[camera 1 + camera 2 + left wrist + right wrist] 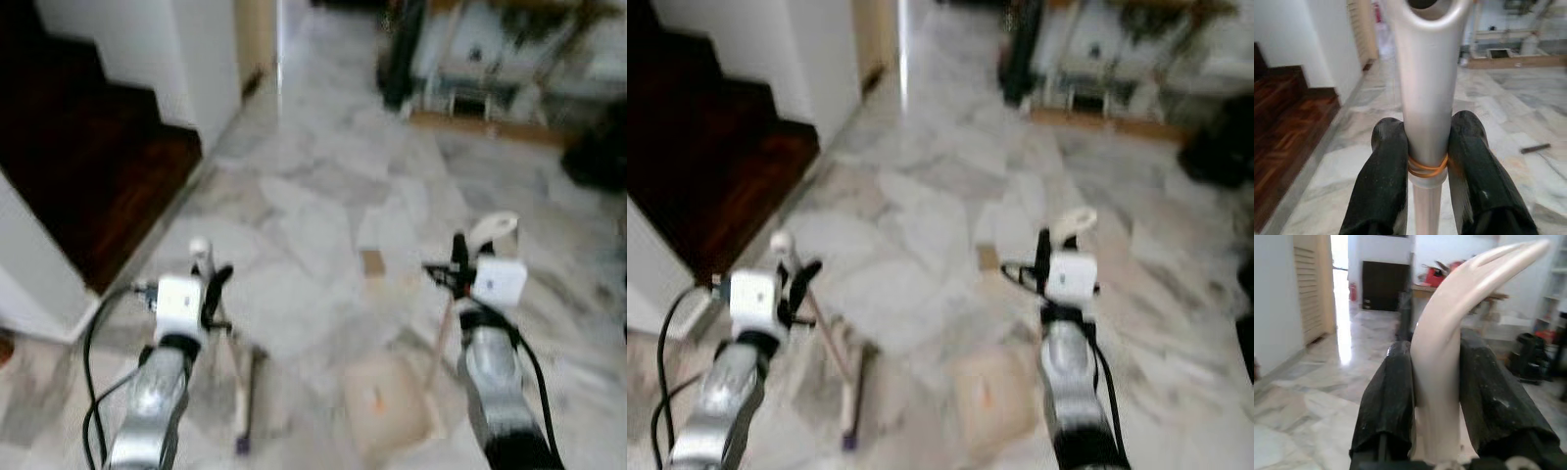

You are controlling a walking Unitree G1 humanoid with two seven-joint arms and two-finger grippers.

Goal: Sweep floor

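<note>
Your left tool point(1427, 161) pinches the broom handle point(1427, 88), your right tool point(1442, 396) the dustpan handle point(1449, 342), above marble floor point(313, 215) beside dark wooden stairs point(88, 166).

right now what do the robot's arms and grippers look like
Both arms are silver metal tubes ending in a white boxy wrist block. The left gripper and right gripper each have two long, rounded black fingers, slightly scuffed. Black cables loop beside the left arm and trail along the right arm.

Dark wooden stairs point(88, 166) at left, cluttered shelving point(490, 59) far across the marble.
</note>
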